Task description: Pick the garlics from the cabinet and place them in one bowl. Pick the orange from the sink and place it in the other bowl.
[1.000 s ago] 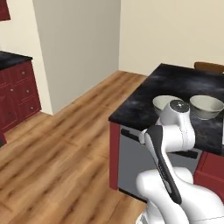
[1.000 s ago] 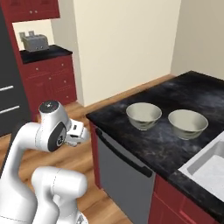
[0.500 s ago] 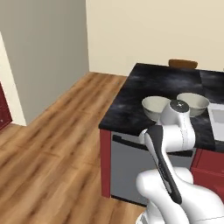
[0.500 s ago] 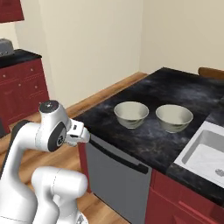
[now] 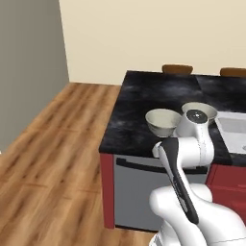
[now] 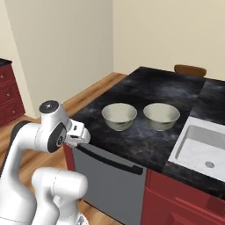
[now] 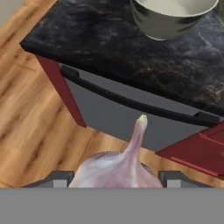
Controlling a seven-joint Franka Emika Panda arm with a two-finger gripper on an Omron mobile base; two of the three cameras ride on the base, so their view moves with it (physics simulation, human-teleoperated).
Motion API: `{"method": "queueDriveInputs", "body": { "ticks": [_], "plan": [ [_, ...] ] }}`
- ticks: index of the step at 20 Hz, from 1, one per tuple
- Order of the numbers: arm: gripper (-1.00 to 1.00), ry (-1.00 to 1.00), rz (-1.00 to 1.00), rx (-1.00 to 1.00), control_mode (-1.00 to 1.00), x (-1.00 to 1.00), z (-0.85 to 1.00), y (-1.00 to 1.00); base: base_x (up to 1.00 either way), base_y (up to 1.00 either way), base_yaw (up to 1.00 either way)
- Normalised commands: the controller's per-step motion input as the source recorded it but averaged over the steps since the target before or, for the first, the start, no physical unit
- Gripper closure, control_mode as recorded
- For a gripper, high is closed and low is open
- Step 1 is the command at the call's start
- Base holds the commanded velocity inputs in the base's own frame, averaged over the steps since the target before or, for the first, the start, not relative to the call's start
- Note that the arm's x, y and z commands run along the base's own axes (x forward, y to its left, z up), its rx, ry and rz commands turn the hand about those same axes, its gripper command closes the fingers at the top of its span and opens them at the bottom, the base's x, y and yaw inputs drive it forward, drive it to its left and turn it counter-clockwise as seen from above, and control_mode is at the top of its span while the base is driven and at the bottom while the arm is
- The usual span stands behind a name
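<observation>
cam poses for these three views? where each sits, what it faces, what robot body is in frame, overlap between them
Left base view: behind the arm on its left, looking forward and down at the black counter and two bowls; white arm rises lower right.
Right base view: behind on the right, same counter, bowls and sink; arm lower left, gripper near the counter edge.
Hand view: on the hand, looking along the gripper at the dishwasher front and one bowl; a garlic sits between the finger tips.
Shared: counter and bowls appear in all three.
</observation>
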Motion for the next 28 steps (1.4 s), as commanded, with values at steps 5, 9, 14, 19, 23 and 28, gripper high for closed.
{"method": "queueDriveInputs", "body": {
  "ticks": [5, 9, 14, 19, 23, 28],
  "plan": [
    [1.0, 0.0, 0.0, 0.0, 1.0, 0.0, 0.0, 0.0, 0.52, 0.05, -0.21],
    [1.0, 0.0, 0.0, 0.0, 1.0, 0.0, 0.0, 0.0, 0.03, 0.07, -0.07],
    [1.0, 0.0, 0.0, 0.0, 1.0, 0.0, 0.0, 0.0, 0.0, 0.0, 0.0],
    [1.0, -0.01, -0.02, 0.01, -1.0, 0.0, 0.28, 0.0, 0.0, 0.0, 0.0],
    [1.0, -0.01, -0.08, 0.03, -1.0, 0.01, 0.57, 0.0, 0.0, 0.0, 0.0],
    [1.0, 0.0, -0.12, 0.01, -1.0, 0.17, 0.39, -0.01, 0.0, 0.0, 0.0]
  ]
}}
